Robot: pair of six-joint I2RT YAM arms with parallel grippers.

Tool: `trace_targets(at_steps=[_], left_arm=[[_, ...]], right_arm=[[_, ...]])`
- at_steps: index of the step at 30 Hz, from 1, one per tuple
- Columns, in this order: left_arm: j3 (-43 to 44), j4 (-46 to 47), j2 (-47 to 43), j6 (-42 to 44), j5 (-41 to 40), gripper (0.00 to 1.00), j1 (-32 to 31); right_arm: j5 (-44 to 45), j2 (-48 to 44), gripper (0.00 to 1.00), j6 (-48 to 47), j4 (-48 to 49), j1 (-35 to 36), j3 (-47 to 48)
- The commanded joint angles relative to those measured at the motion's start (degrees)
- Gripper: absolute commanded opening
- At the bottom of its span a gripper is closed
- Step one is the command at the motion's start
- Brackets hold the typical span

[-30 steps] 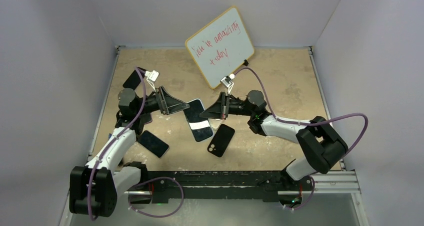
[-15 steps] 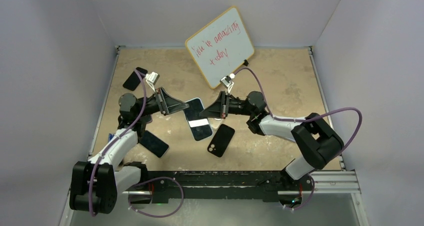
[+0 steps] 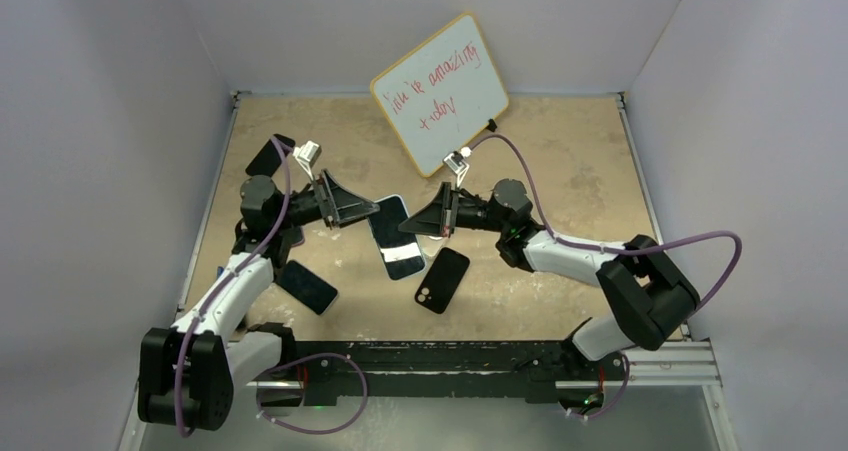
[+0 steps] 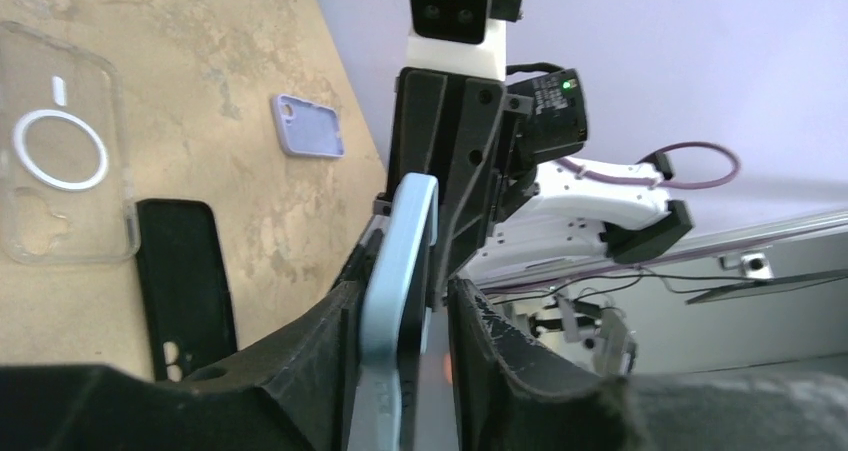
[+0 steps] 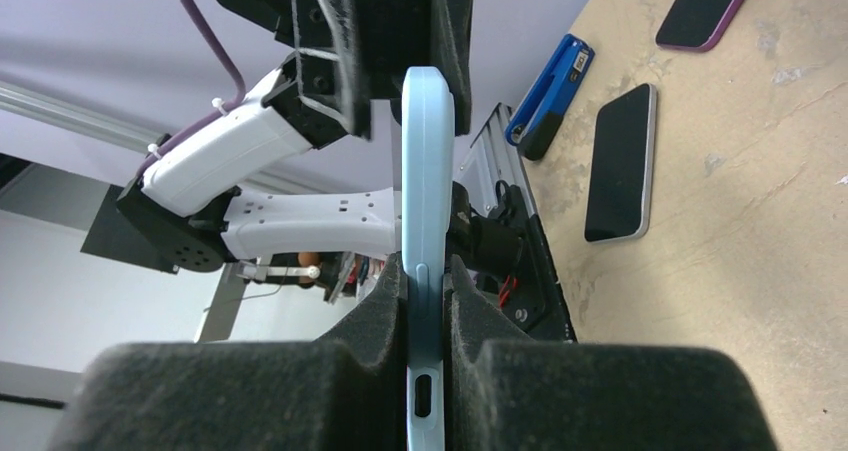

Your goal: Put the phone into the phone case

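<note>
Seen from above, the left gripper (image 3: 362,209) and the right gripper (image 3: 418,226) meet over the middle of the table (image 3: 560,161). Both are at one phone (image 3: 395,239), its dark screen facing up. A black case (image 3: 442,279) lies just beside it on the near side, and a whiteboard (image 3: 440,91) leans at the back.

In the left wrist view, a light blue case (image 4: 400,291) is seen edge-on between this gripper's fingers (image 4: 330,361). One finger touches it and a thin dark line runs by the other, so they are not gripping it. A clear case (image 4: 60,161) and a lilac case (image 4: 308,126) lie on the table.

In the right wrist view, the fingers (image 5: 375,321) press tight on both faces of the blue-cased phone. Another phone (image 5: 620,161) lies flat on the table.
</note>
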Motion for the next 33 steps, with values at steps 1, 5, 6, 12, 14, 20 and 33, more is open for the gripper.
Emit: trace_targets(at_steps=[1,5,6,12,14,20,33], left_arm=[[4.1,1.2,-3.0,-2.0,-1.8,0.43,0.1],[3.4,7.1,-3.7,-4.6,-1.5,0.46,0.1],[2.6,10.4,-3.8,-6.8,-1.3,0.44,0.1],[1.0,17.2,-3.6,-10.8,-1.4,0.07,0.0],[1.2,14.0,-3.4,-8.3,-1.8,0.0,0.1],[13.3,-28.9,-5.7,19.4,-10.0,0.0,0.0],[9.8,-13.9,-5.2,8.0,-1.4,0.63,0.0]], right_arm=[[1.8,-1.8,0.0,-0.4,2.0,-0.1,2.4],[1.0,-0.8,0.0,3.6,7.5,0.0,1.6],[0.8,-0.7,0.0,4.4,8.3,-0.1,1.4],[1.6,-1.0,0.0,4.3,8.6,-0.1,1.3],[1.9,-1.3,0.0,4.1,8.1,-0.1,1.1],[4.5,-4.2,0.0,-3.8,-3.0,0.1,2.8],[10.5,-4.2,0.0,3.5,5.9,0.1,1.1]])
